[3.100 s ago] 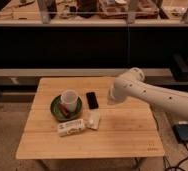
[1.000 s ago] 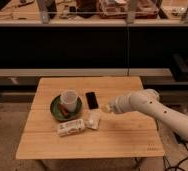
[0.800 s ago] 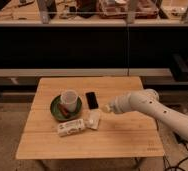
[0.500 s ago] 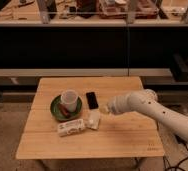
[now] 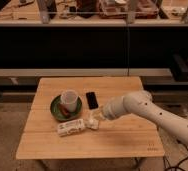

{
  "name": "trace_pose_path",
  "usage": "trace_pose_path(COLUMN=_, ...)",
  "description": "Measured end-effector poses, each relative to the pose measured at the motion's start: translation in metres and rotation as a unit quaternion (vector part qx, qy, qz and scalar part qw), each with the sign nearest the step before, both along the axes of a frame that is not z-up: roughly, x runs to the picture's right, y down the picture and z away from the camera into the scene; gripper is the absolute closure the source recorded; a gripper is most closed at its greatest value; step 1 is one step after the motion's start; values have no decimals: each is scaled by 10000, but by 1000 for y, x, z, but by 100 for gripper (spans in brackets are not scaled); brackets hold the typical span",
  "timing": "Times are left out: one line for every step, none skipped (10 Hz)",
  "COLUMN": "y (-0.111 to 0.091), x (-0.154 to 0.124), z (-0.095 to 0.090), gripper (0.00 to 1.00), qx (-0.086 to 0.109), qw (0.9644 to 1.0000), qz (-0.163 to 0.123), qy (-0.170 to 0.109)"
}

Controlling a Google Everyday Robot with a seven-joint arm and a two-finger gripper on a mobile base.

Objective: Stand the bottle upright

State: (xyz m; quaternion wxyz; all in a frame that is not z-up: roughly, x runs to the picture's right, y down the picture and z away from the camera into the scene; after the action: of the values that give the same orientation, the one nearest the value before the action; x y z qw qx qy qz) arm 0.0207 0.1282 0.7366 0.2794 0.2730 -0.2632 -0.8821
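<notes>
Now the gripper [image 5: 99,116], having moved level over the table [image 5: 127,140], is hovering near one end of the bottle [image 5: 70,127], which is lying flat. Its grip state cannot be told, and grasping is pending.

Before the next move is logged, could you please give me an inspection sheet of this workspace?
Surface: light wooden table, level.
Job's things: pale plastic cylindrical bottle, lying on its side.
Clutter: white cup on round green plate; flat black phone; small white packet beside the bottle.
Grippers: gripper low over the table, by the packet.
Cables: seemingly one dark cable on the floor, right.
Surroundings: dark shelving behind.
</notes>
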Motion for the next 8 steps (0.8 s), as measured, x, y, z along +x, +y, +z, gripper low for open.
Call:
trace_pose_path(y=1, x=-1, z=-1, gripper=79, qx=19, qw=10000, qz=-54, qy=-25)
trace_pose_path(y=1, x=-1, z=-1, gripper=79, qx=30, qw=10000, qz=-66, qy=-27)
trace_pose_path(y=1, x=-3, z=0, gripper=79, qx=97, qw=9999, qz=-119, qy=-68)
trace_pose_path(y=2, x=-7, z=3, gripper=79, qx=276, qw=9991, qz=-274, qy=-155)
trace_pose_path(y=3, x=-11, z=6, gripper=82, qx=388, qw=9982, qz=-404, qy=-199)
trace_pose_path(y=6, x=-13, z=10, gripper=88, qx=466, qw=9972, qz=-542, qy=-203)
trace_pose_path(y=9, x=-13, z=17, gripper=97, qx=534, qw=9960, qz=-696, qy=-175)
trace_pose_path(y=13, x=-12, z=23, gripper=99, qx=561, qw=9950, qz=-811, qy=-150)
